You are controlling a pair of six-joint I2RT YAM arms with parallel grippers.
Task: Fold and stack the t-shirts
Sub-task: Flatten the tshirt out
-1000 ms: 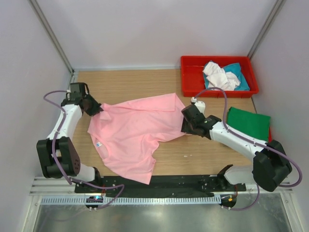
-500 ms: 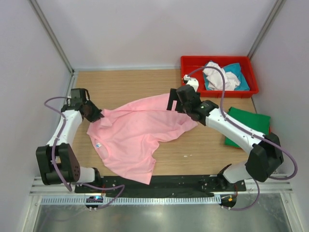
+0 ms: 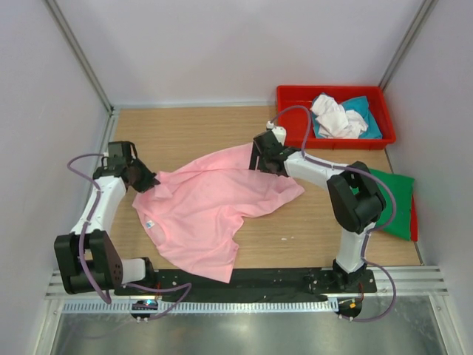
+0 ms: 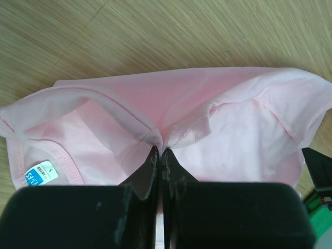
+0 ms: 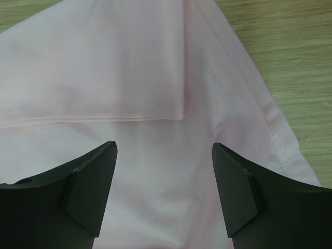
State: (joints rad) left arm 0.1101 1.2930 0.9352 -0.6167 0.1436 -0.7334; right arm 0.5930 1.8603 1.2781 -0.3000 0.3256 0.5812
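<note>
Just below right hand [image 3: 257, 160]: pink shirt [image 3: 203, 211] edge, fingers apart | left hand [image 3: 147, 180] clamped on opposite end | shirt's length runs hand to hand.

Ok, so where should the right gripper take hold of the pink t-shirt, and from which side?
Probably the stitched hem at the far right corner of the pink t-shirt, coming from the bare-wood side: that edge lies flat and exposed, opposite where the left gripper pinches. The open right gripper hovers just inboard of it.
</note>
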